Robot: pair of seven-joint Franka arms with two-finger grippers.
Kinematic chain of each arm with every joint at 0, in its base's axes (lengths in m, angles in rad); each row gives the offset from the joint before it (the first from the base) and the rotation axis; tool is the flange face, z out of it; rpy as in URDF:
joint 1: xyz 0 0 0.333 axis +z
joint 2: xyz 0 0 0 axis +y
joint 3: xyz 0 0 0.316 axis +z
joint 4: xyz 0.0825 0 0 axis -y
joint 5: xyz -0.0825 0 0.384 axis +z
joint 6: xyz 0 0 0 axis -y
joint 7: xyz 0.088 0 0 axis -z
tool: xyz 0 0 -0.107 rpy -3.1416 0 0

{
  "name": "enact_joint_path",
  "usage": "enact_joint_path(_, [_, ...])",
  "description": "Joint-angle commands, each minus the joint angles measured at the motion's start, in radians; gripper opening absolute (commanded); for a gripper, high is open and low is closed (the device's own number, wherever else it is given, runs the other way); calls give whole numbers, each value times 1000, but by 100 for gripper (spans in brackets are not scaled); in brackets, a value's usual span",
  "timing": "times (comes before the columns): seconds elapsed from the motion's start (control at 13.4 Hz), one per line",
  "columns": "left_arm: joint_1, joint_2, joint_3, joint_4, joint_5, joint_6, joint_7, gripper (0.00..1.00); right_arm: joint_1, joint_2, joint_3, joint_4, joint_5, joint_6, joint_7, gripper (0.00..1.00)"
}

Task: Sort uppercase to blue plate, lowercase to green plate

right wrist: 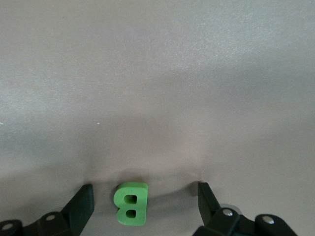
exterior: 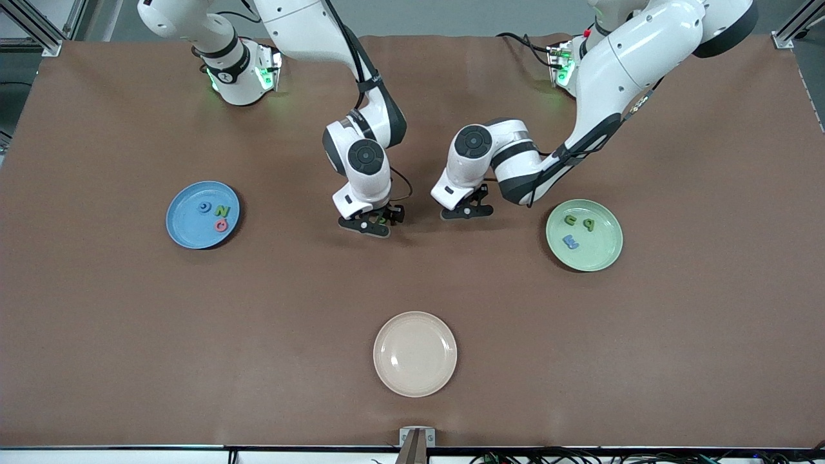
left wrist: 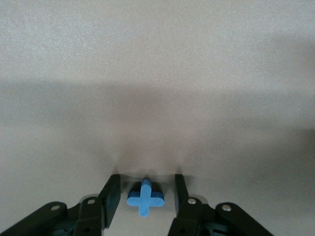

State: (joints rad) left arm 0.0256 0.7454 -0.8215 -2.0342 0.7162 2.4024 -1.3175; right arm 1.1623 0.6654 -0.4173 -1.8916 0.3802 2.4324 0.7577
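Brown cloth covers the bench (exterior: 129,361), with aluminium framing at its corners and cables along the edge nearest the front camera. Three plates sit on it: a blue plate (exterior: 187,229) toward the right arm's end, a green plate (exterior: 602,254) toward the left arm's end, and a bare cream plate (exterior: 415,354) near the middle of the front edge. Three small letters lie in the blue plate and three in the green one. Two letters lie on the cloth mid-bench: a green B (right wrist: 131,203) and a blue x (left wrist: 145,196). The right gripper (right wrist: 145,204) is low over the B, fingers spread wide, the letter between them but touching neither. The left gripper (left wrist: 146,196) straddles the x with narrow gaps either side, not gripping.
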Motion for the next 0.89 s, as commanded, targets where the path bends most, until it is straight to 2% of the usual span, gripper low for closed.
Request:
enact_joint_path(0.0, [-3, -3, 7, -14, 17, 20, -6, 41, 20, -13, -6, -23, 8, 10, -8, 84])
enact_joint_path(0.22, [-3, -1, 5, -15, 17, 20, -6, 33, 46, -18, -6, -43, 14, 11, 5, 82])
enact_joint_path(0.3, [-3, -3, 5, -15, 17, 20, -6, 29, 46, -18, -6, -44, 11, 11, 5, 79])
enact_joint_path(0.52, [0, -12, 5, -15, 17, 18, -3, 24, 46, -18, -8, -43, 14, 8, 5, 55])
enact_joint_path(0.82, [19, -46, -2, -26, 17, 9, 1, 24, 39, -18, -12, -43, 11, 7, -8, 23])
